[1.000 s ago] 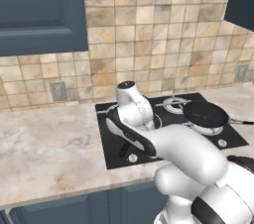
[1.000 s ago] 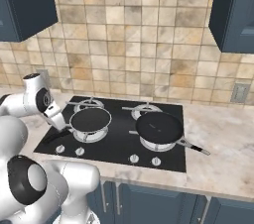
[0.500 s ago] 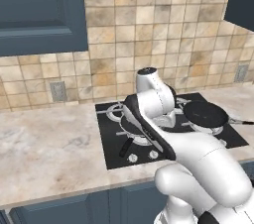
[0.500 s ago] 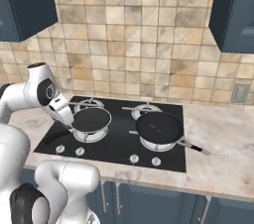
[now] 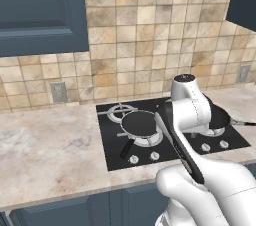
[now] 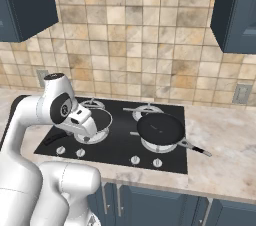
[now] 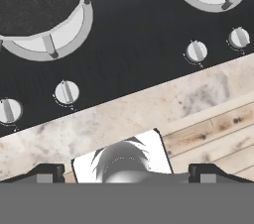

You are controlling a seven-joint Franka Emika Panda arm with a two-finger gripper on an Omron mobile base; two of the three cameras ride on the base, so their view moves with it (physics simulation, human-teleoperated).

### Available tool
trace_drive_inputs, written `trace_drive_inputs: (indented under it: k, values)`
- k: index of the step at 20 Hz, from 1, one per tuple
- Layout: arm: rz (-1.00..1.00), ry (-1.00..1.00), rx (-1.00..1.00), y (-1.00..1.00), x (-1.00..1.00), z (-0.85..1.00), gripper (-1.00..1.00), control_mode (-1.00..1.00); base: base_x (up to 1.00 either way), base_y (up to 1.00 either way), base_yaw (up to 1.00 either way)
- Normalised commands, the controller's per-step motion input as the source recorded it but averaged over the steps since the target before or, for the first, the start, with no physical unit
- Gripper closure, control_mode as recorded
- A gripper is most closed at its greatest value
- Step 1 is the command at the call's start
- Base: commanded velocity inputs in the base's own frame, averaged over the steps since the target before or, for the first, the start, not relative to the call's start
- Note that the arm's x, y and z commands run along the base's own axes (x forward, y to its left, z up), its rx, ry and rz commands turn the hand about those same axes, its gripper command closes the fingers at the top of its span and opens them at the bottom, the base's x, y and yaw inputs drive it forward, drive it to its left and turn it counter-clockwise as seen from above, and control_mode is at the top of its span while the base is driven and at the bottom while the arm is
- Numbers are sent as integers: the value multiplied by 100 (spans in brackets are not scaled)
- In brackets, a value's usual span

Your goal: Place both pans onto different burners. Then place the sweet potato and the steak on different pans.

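1. The white robot arm is swinging rightward over the black glass cooktop [image 5: 120, 157]; a second ago its upper joint was standing over the left front burner, and now it is sitting further right in the left base view, uncovering the pan there.
2. One round, shallow black frying pan [image 5: 139, 123] is sitting on the left front silver-grey burner ring [image 7: 64, 37], its long thin handle pointing toward the front edge of the cooktop.
3. The second black frying pan [image 6: 160, 128] is resting on the right front burner [image 6: 150, 146], handle angled out over the beige marbled counter [image 6: 220, 140]; both pans are staying where they were a second ago.
4. The two-finger gripper [image 7: 126, 172] is hovering above the counter's front edge, just beyond the small white knobs [image 7: 66, 91], fingertips [image 7: 47, 171] spread wide apart and holding nothing.
5. No brand, label or writing is legible anywhere.
6. The sweet potato and steak cannot be located.
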Motion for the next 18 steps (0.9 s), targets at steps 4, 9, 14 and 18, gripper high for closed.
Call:
trace_drive_inputs:
  k: [4,9,14,18]
  values:
    - [20,0,0,-58,-28,8,-100,-100,0,0,0]
    - [13,0,0,-52,-24,8,-100,-100,0,0,0]
    - [5,0,0,-24,-2,11,-100,-100,0,0,0]
    - [3,0,0,-12,0,18,-100,-100,0,0,0]
